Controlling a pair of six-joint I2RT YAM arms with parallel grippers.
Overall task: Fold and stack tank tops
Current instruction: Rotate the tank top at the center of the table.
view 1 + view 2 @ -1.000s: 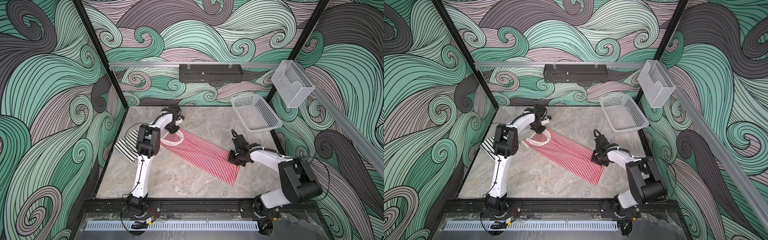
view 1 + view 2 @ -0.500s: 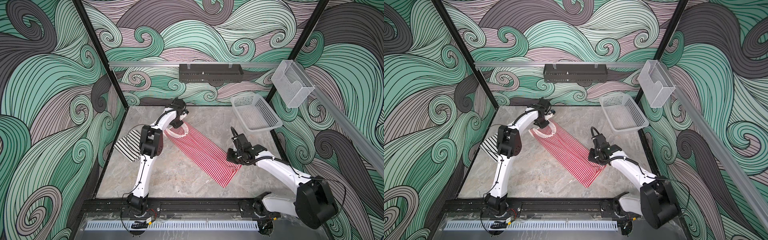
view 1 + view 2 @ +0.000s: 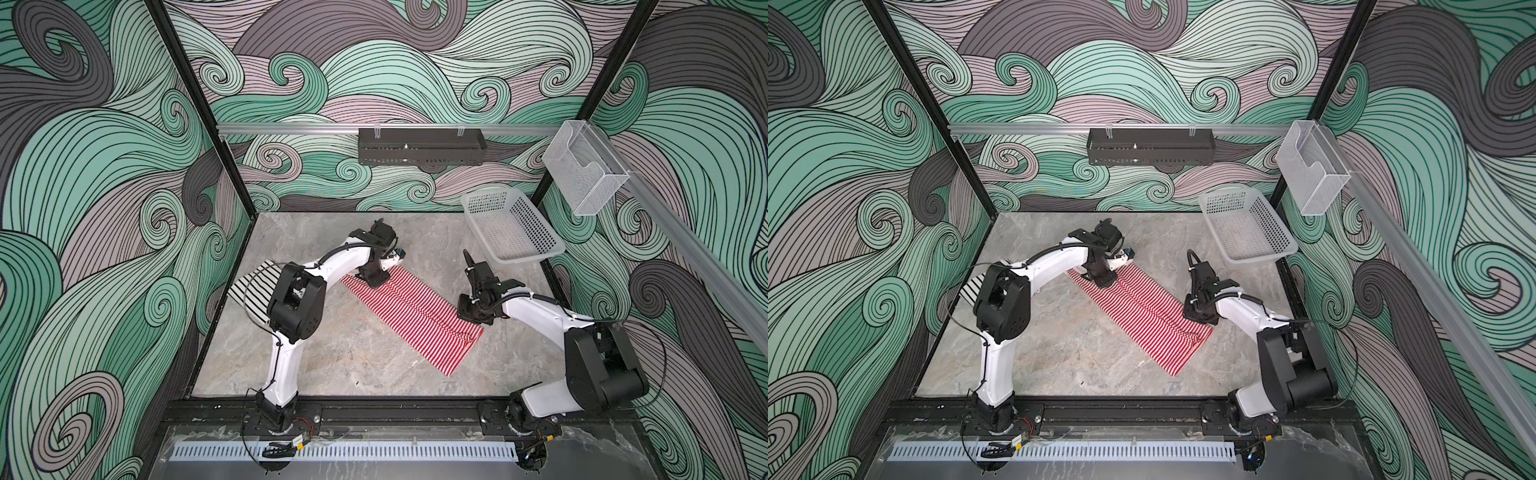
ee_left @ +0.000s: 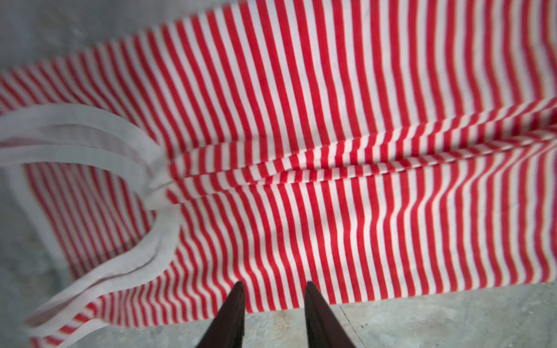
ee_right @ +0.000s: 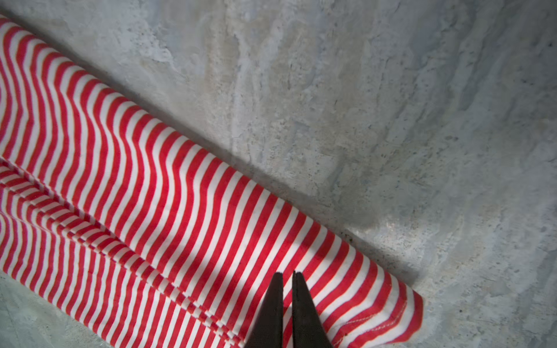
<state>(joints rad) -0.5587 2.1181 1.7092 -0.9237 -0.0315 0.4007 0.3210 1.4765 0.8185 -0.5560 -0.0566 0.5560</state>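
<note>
The red-and-white tank top (image 3: 415, 320) (image 3: 1142, 318) lies flat on the table as a long diagonal strip, with a crease along its length. My left gripper (image 3: 376, 282) (image 3: 1102, 280) is at its far end, beside the white straps (image 4: 90, 144). In the left wrist view this gripper (image 4: 274, 284) is open over the top's edge, with nothing between its fingers. My right gripper (image 3: 471, 316) (image 3: 1196, 318) is at the top's right edge near the hem (image 5: 391, 319). It is shut (image 5: 287, 274) just above flat cloth. The black-and-white tank top (image 3: 257, 286) (image 3: 971, 289) lies at the left, partly behind the left arm.
A white perforated basket (image 3: 523, 259) (image 3: 1254, 257) stands at the back right corner of the table. A black tray (image 3: 419, 145) and a clear holder (image 3: 582, 170) hang on the walls. Grey marble table (image 3: 332, 353) surrounds the tops.
The red-and-white top has swung to a steeper diagonal and shifted slightly. My left gripper has moved right and nearer, onto the top's far end. My right gripper has stayed at the right edge.
</note>
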